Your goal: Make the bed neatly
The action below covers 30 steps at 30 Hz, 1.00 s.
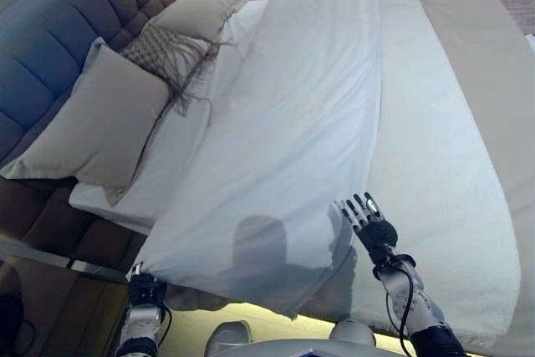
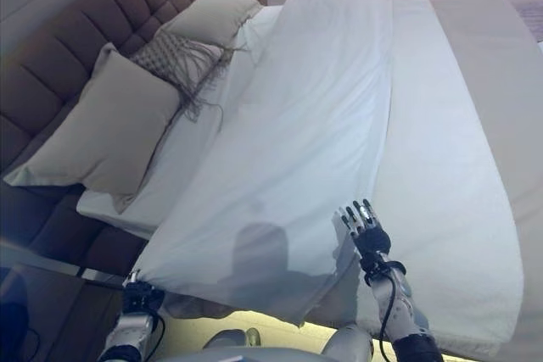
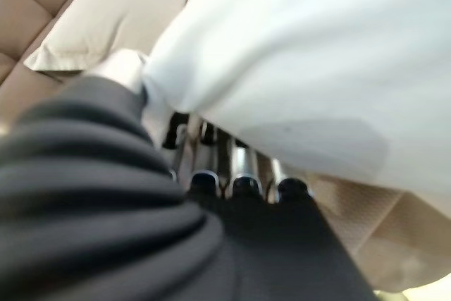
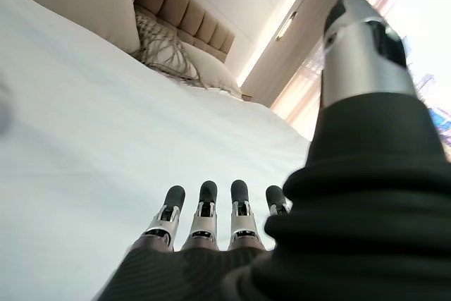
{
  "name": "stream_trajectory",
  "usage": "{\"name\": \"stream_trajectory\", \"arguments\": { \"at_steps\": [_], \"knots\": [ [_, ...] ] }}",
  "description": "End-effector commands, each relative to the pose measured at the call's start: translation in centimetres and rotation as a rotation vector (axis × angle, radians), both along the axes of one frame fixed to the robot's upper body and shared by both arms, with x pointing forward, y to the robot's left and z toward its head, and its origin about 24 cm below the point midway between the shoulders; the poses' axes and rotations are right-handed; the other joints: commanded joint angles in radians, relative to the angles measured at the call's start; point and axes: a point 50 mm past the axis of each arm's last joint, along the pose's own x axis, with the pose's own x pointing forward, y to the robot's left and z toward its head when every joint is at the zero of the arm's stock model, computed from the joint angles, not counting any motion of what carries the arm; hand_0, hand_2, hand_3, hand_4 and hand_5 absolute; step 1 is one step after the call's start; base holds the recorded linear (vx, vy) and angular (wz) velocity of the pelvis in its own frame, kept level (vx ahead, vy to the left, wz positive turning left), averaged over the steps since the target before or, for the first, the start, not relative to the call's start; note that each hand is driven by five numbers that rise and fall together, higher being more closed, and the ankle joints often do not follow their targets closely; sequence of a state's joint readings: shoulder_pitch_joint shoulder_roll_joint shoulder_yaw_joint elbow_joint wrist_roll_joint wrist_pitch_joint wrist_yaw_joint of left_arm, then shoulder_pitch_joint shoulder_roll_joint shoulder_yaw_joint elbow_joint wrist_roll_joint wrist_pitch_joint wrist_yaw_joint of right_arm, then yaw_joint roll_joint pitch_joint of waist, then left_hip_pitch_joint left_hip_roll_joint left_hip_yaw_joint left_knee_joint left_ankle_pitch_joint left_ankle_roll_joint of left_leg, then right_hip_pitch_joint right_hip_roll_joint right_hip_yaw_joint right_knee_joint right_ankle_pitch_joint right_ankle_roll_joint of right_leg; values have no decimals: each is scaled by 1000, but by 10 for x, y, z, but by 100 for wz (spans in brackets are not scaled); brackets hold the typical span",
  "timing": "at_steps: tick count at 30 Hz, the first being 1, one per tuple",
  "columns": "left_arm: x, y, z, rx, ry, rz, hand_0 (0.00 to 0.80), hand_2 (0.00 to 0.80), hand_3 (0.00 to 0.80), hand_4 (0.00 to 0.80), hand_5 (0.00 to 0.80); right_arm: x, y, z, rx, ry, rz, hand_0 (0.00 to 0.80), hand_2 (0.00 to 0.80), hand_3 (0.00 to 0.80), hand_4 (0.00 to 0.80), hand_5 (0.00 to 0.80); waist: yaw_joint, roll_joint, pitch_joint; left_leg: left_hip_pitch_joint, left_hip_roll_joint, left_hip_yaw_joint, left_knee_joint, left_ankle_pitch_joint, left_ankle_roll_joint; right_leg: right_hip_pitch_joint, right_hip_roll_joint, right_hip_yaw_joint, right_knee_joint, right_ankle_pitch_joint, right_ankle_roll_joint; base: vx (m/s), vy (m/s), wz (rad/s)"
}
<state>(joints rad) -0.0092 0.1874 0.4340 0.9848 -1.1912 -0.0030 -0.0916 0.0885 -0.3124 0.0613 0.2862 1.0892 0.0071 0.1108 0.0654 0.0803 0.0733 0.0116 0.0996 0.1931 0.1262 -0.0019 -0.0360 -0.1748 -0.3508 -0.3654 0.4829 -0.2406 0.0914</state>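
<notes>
Duvet [image 1: 284,123] corner in left robot hand [image 1: 144,288]

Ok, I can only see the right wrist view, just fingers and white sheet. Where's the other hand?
Observer: The left hand is at the near corner of the white sheet, on the pillow side.
Operator: Is it holding it?
Observer: Yes, the corner is drawn to a point in its grip.
Operator: Is my hand in the middle of the sheet?
Observer: No, the right hand is held up in the air, fingers straight, right at the sheet's other long edge.
</notes>
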Motion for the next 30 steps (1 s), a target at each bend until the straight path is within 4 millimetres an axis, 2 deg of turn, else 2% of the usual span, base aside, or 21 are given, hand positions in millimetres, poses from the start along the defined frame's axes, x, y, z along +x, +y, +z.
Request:
{"name": "stream_trajectory", "arguments": {
  "at_steps": [1,4,9,14,18,24,30],
  "knots": [
    [-54,112,45,276,27,273,800,800,800,800,800,5,-3,12,12,-66,-35,0,0,0,0,0,20,-46,2,-48,19,11,60,-40,-52,181,-43,-3,-383,276,126,0,0,0],
    [-56,108,42,248,32,271,800,800,800,800,800,2,-3,9,23,-55,-49,0,0,0,0,0,23,-49,3,-27,21,14,55,-48,-54,201,-43,-15,-391,278,133,10,-31,1],
    [-56,90,29,198,23,286,800,800,800,800,800,-1,1,7,49,-59,-63,0,0,0,0,0,33,-62,-1,-13,26,16,45,-52,-52,214,-38,-31,-409,290,138,-16,-78,3],
    [-49,75,24,230,55,260,800,800,800,800,800,-1,11,8,82,-83,-72,0,0,0,0,0,50,-87,-9,-5,35,18,28,-48,-48,222,-24,-45,-435,313,136,-57,-138,8],
    [-46,74,24,302,134,226,800,800,800,800,800,4,14,11,79,-93,-72,0,0,0,0,0,59,-95,-13,-6,35,10,25,-42,-47,220,-11,-41,-438,319,128,-38,-49,3],
    [-55,90,31,461,385,174,800,800,800,800,800,11,11,11,56,-67,-88,0,0,0,0,0,72,-94,-16,-7,44,-10,28,-33,-56,227,5,-44,-431,310,115,-3,27,1],
    [-73,124,48,612,641,139,800,800,800,800,800,17,11,11,45,-42,-67,0,0,0,0,0,84,-95,-31,9,54,-14,12,-25,-68,247,10,-57,-443,311,116,21,53,7]
  ]
}}
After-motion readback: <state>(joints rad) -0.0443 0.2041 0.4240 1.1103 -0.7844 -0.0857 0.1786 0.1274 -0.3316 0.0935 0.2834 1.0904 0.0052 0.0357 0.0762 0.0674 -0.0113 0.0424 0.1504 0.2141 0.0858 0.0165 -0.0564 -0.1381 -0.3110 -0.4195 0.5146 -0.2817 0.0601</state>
